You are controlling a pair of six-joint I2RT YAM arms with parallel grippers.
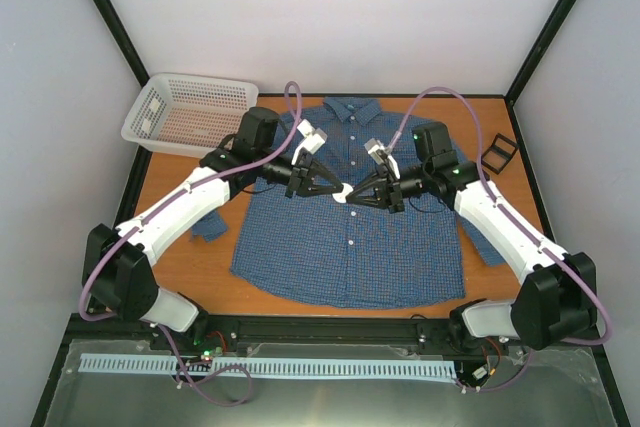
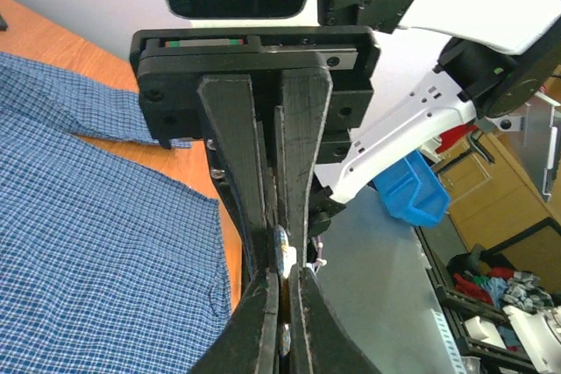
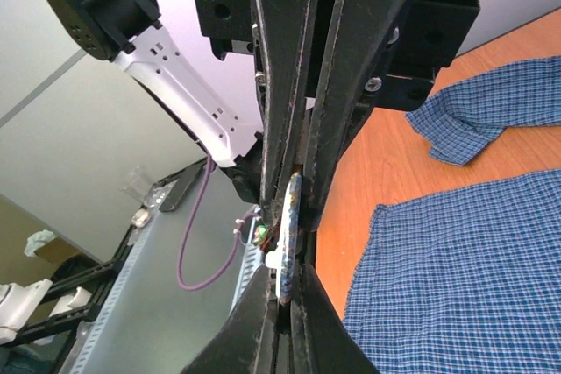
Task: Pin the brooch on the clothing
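The blue checked shirt [image 1: 350,247] lies flat on the orange table, collar at the far side, white buttons down the middle. Above its chest my left gripper [image 1: 335,190] and right gripper [image 1: 352,196] meet tip to tip. Between them is the brooch [image 1: 343,194], a small pale spot from above. In the left wrist view the brooch [image 2: 286,250] shows edge-on as a thin disc with a white piece, pinched by my left gripper [image 2: 285,279] and by the right one above it. The right wrist view shows the brooch [image 3: 290,225] the same way in my right gripper [image 3: 286,285]. The shirt also shows in both wrist views [image 2: 88,216] [image 3: 473,251].
A white mesh basket [image 1: 190,112] stands at the back left corner. A small black hinged box [image 1: 500,152] lies open at the table's right side by the shirt's sleeve. Black frame posts rise at the back corners. Off the table, a blue bin [image 2: 412,186] shows.
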